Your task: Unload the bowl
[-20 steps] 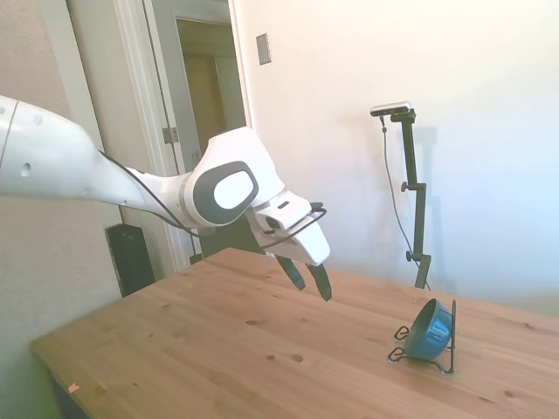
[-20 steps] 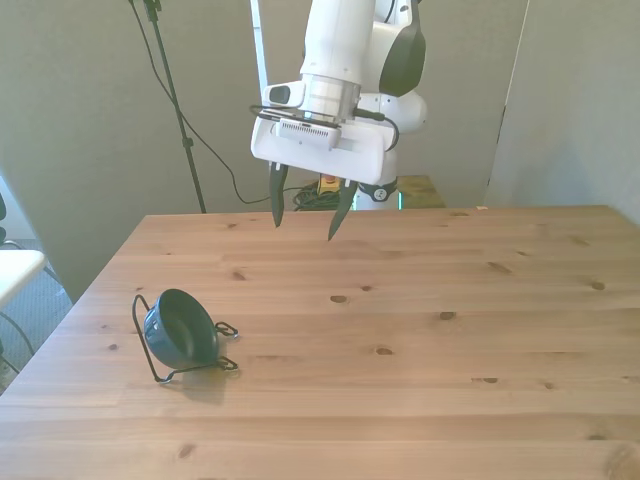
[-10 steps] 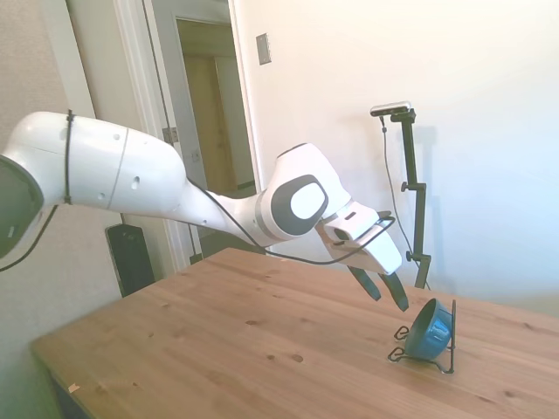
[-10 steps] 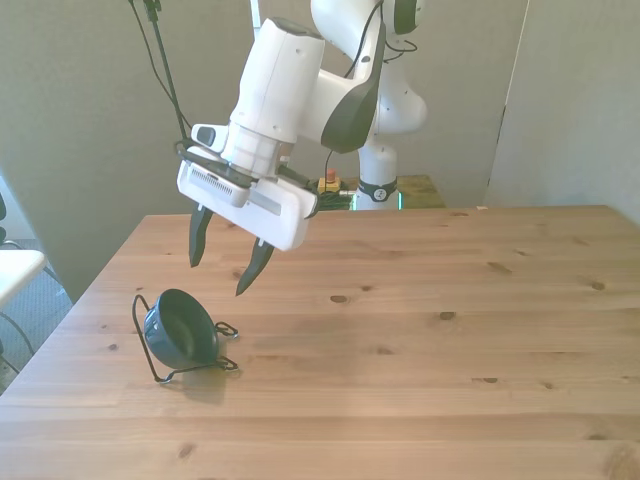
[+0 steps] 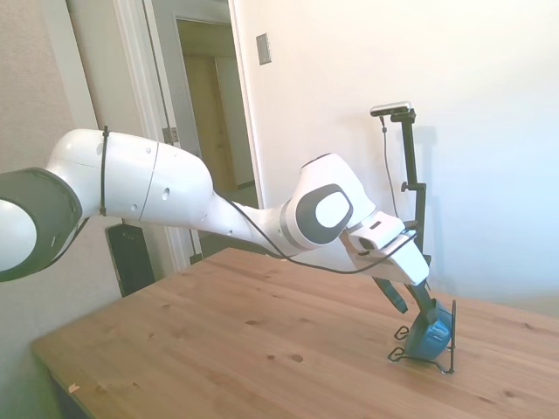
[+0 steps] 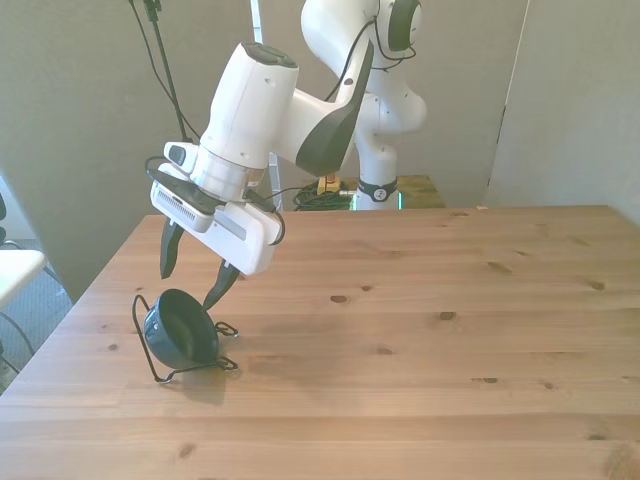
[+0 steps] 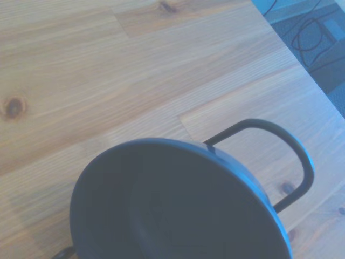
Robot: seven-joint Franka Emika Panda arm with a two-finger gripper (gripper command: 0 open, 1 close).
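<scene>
White walls, an open doorway, wooden table, daylight.

"Report the count of items on the table."

"One bowl, dark blue-teal, on the front view's left. One black wire rack carrying it. Nothing else of either kind."

"Rack loops?"

"From my wrist camera, one upright loop at the bowl's rim; the front view adds small foot loops at about four o'clock from the bowl, at least two; I cannot count them more exactly."

"Your own equipment?"

"One gripper, mine. Two fingers, both dark, set apart."
</scene>
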